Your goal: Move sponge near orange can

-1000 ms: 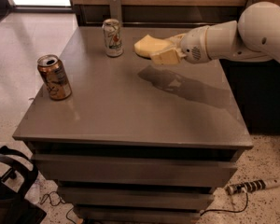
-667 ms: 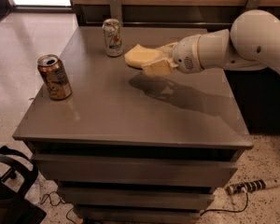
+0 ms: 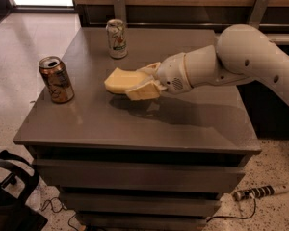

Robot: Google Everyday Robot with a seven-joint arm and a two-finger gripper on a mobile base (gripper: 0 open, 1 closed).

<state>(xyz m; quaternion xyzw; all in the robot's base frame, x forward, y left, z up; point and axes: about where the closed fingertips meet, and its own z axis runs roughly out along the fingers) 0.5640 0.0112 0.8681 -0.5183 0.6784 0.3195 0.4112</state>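
Orange can (image 3: 56, 79) stands upright at the front-left of the tabletop (image 3: 183, 121). Mid-table, the hand (image 3: 138, 82) pinches the sponge (image 3: 116, 81) between its two fingers. Shadow beneath suggests it is held clear of the surface, probably to avoid dragging. Sponge sits right of the can, gap not closed. White can (image 3: 117, 38) stands further back, uninvolved.

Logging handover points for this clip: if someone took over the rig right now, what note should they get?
The gripper is shut on the sponge, holding it just above the table near its middle.
The orange can stands upright by the table's left edge in the view, apart from the sponge.
The white can stands upright at the back.
Done: sponge grasped and lifted.
Left: carry it to the orange can, set it down beside it, release.
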